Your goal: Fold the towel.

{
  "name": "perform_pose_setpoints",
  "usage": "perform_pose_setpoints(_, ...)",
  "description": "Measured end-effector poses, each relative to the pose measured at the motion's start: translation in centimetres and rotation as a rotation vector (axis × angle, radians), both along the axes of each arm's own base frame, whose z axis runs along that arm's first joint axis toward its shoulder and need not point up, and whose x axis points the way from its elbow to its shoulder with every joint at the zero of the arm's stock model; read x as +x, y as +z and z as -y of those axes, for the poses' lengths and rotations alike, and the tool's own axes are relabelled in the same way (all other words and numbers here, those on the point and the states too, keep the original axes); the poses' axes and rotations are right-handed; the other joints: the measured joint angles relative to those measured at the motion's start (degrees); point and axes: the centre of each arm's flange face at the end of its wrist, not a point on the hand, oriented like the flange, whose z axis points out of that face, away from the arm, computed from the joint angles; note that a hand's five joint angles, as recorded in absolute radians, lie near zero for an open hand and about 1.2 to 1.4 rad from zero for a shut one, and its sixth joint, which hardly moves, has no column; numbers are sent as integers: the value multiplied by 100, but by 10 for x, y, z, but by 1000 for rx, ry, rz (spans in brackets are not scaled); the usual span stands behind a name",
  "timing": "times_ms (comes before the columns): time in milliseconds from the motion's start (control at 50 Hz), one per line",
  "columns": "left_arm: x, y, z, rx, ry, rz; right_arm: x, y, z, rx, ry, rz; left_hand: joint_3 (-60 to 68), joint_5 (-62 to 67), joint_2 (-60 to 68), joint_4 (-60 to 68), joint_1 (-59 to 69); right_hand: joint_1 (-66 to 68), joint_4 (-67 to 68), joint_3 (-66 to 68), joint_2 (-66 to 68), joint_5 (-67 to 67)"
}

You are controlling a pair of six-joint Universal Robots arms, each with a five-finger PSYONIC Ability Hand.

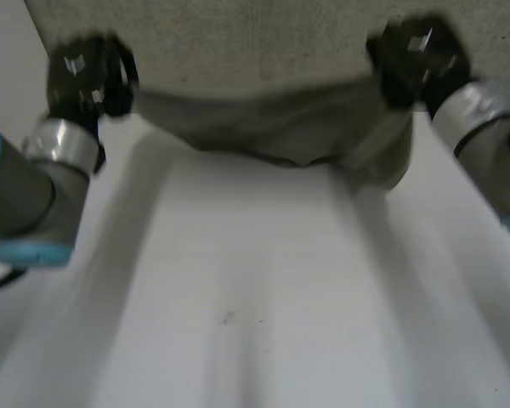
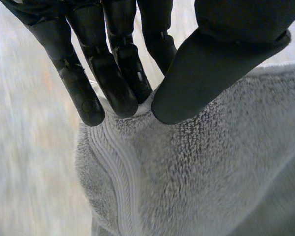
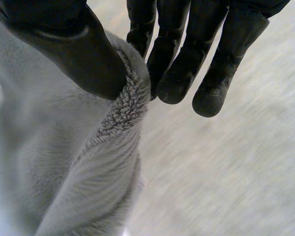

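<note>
**Head view: towel's near edge pinched at both ends, fold not begun**

Head view has the grey towel [image 1: 263,42] held in the air over the far part of the white table [image 1: 255,306]. The left hand [image 1: 89,72] is at the left end of the towel's near edge and the right hand [image 1: 412,55] is at its right end. Between them that edge sags in a darker, slack curve, and it looks to be raised off the table rather than lying flat.

In the left wrist view, the thumb presses down onto the towel's pile at a corner, beside the ribbed border. The straight fingers sit behind the same bit of cloth, so the corner is pinched between them. In the right wrist view, the thumb lies on top of a rolled lip of the towel's edge. The fingers reach down on the other side of that lip, close together, clamping it.

As I judge it, the grasp is made and the towel is being swung out to spread it, with no fold under way. No doubled layer with matched edges can be seen anywhere on the towel. What is left is to lay the towel out flat on the table, let go and smooth it. Any fold would come after that.
</note>
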Motion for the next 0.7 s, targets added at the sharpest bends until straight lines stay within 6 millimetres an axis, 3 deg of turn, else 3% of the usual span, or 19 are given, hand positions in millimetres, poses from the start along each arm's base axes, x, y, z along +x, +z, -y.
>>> perform_pose_setpoints(80, 11, -50, -16, 150, 14, 55, 0, -47, -12, 142, 9, -99, 0, 0, 0, 0, 0, 0, 0, 0, 0, 0)
perform_pose_setpoints(120, 19, -81, -32, 250, 24, 97, -1, -80, -25, 234, 22, -162, 0, 0, 0, 0, 0, 0, 0, 0, 0, 0)
perform_pose_setpoints(200, 29, -114, -55, 360, 33, 164, -4, -127, -53, 363, 51, -259, 0, 0, 0, 1, 0, 0, 0, 0, 0, 0)
perform_pose_setpoints(280, 35, -131, -72, 412, 36, 236, -9, -153, -77, 438, 71, -320, 0, 0, 1, 1, 0, 0, 0, 0, 0, 0)
perform_pose_setpoints(400, 37, -138, -85, 411, 31, 327, -16, -160, -96, 464, 85, -331, 0, 0, 0, 1, 0, -483, -458, -474, -472, -479)
perform_pose_setpoints(480, 36, -134, -85, 380, 18, 348, -17, -154, -101, 441, 93, -291, 0, 0, 1, 1, 0, -3834, -3664, -3697, -3906, -3855)
perform_pose_setpoints(520, 35, -131, -84, 364, 10, 348, -18, -150, -99, 421, 87, -256, 0, 0, 1, 1, 0, -4963, -4925, -4968, -5017, -5124)
perform_pose_setpoints(700, 38, -122, -81, 329, 14, 333, -42, -130, -75, 443, -32, -110, 0, -2, 1, 1, 0, -5286, -5265, -5298, -5264, -5539)
